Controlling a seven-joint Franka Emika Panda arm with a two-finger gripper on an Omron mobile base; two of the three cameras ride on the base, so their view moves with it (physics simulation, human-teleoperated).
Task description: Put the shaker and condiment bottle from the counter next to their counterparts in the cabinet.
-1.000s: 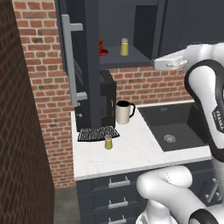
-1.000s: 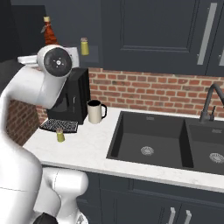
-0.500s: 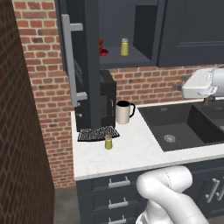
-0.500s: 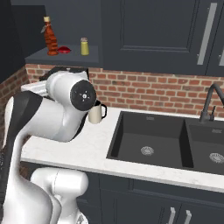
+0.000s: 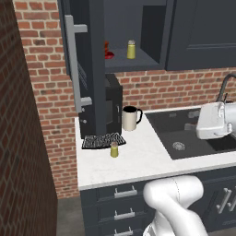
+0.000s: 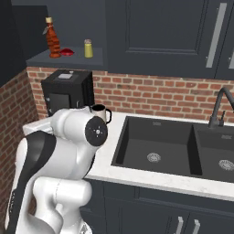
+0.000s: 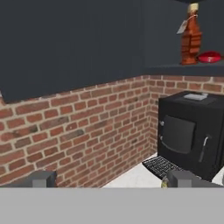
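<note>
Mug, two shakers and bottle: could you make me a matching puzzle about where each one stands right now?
Things:
1. mug
2. olive shaker
3. bottle
4. yellow shaker

Places:
A. on the counter, in front of the black grid tray
B. on the cabinet shelf, right of the small red thing
C. on the counter, beside the black machine
D. on the cabinet shelf, left of the small red thing

Pairs: 1-C, 2-A, 3-D, 4-B

Arm folded low; hand (image 7: 109, 179) level, fingers spread wide, empty.
</note>
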